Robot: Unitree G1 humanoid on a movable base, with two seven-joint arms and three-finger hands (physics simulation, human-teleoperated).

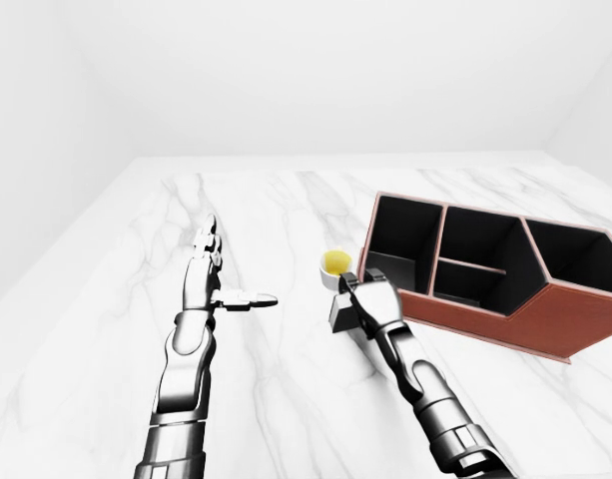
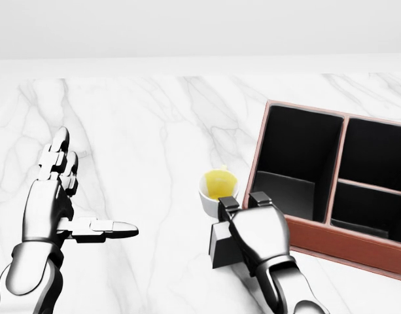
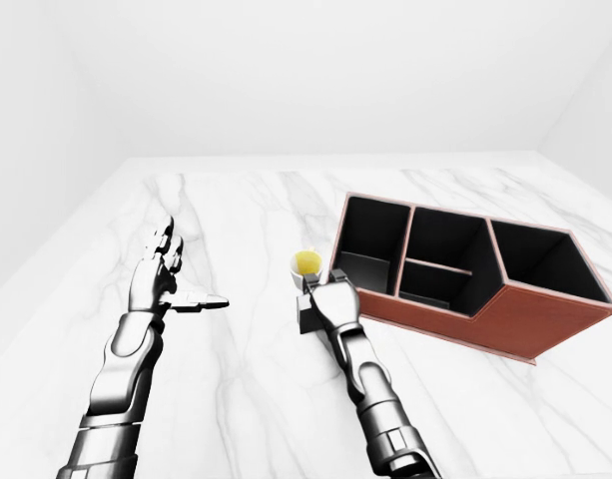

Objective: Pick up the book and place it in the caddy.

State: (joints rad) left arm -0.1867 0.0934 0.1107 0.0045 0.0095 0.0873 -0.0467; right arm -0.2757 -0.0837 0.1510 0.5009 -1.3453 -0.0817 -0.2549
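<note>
Filling most of the head view is the white marble worktop point(image 2: 154, 131), and the big red-brown caddy point(image 2: 331, 239) with black boxes inside sits at the right. Just left of the caddy, low in the middle, the right hand point(image 2: 243, 219) has its fingers curled over the dark book point(image 2: 221, 247), right below a small white cup point(image 2: 210, 199) with yellow inside. Far over at the lower left, the left hand point(image 2: 53, 196) is spread wide and holds nothing.

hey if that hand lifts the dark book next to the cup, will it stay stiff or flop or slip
The book looks like a rigid block with straight edges, so probably stiff. Its smooth faces could slip in the right hand. It sits close against the cup, so lifting might nudge that.
</note>
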